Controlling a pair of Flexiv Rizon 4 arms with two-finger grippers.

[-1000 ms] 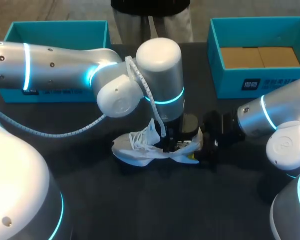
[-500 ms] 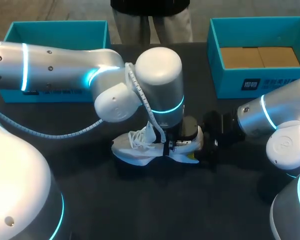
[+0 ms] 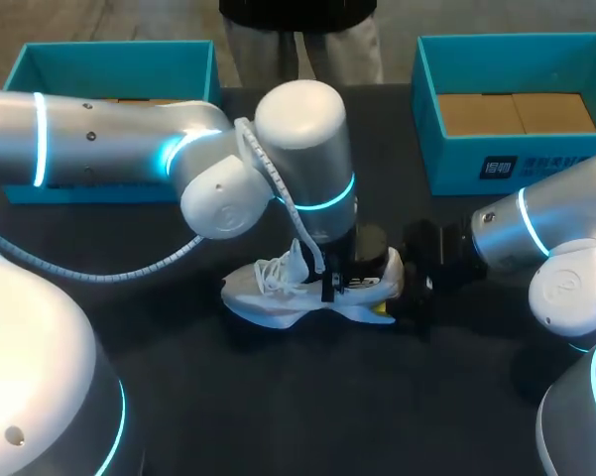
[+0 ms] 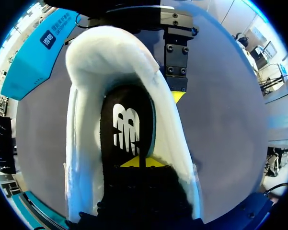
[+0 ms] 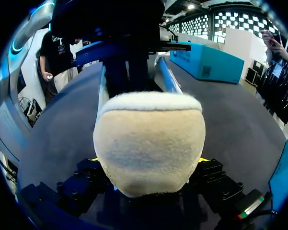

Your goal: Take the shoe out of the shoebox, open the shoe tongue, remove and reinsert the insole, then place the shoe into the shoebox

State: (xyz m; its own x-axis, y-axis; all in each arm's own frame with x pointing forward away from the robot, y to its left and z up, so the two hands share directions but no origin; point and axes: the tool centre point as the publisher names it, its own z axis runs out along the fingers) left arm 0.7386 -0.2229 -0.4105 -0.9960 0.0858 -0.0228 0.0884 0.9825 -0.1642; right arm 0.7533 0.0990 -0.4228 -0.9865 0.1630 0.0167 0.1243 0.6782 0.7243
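Dark table [image 3: 278,416] – right gripper [image 5: 147,160] clamps the white shoe [image 3: 268,302] by its heel; left gripper [image 4: 139,162] – tips together – sits inside.

Head cam: high, behind robot, looks down over whole worktop [image 3: 307,407]. L wrist cam: v. close, straight down into shoe [image 4: 91,57] opening. R wrist cam: close on its heel, facing along worktop. All 3 share shoe.

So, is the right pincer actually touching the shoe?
Touching. The right wrist view shows the shoe, heel first, clamped between both fingers of the right pincer.
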